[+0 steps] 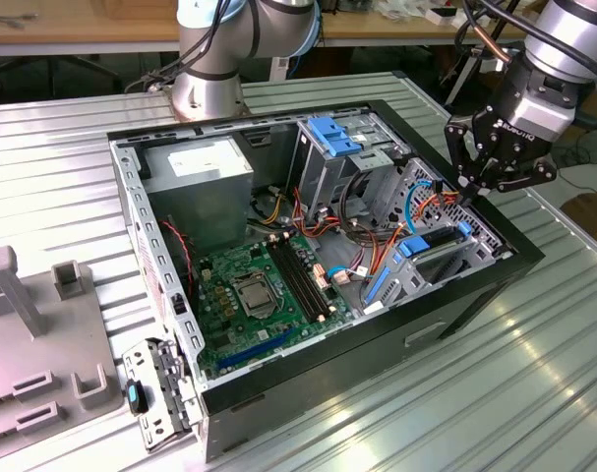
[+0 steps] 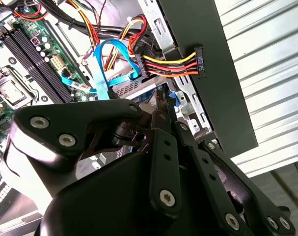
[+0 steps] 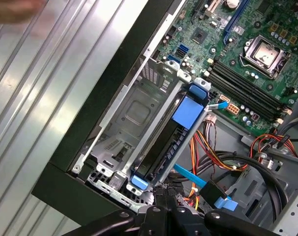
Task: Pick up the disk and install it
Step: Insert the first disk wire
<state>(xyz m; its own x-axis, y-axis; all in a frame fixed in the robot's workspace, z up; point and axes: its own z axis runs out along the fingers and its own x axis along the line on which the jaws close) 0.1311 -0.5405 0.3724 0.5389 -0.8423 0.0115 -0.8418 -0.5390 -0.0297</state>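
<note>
The disk (image 3: 169, 142) is a dark drive in a bright blue carrier. It stands on edge in the metal drive cage (image 3: 134, 113) at the front corner of the open computer case (image 1: 514, 258). In the exterior view the disk (image 1: 431, 248) lies between its blue end tabs at that view's right. My gripper (image 1: 469, 195) hangs right over the cage with its fingers pressed together and nothing between them. In both wrist views the gripper (image 3: 164, 193) (image 2: 163, 107) has its tips at the disk's nearer blue end; whether they touch it I cannot tell.
Blue data cables (image 2: 105, 63) and a red, yellow and black power lead (image 2: 169, 65) run close beside the cage. A paler blue bracket (image 1: 334, 134), the power supply (image 1: 200, 177) and the motherboard (image 1: 264, 295) fill the case. A grey fixture (image 1: 37, 334) and a silver plate (image 1: 150, 395) lie outside it.
</note>
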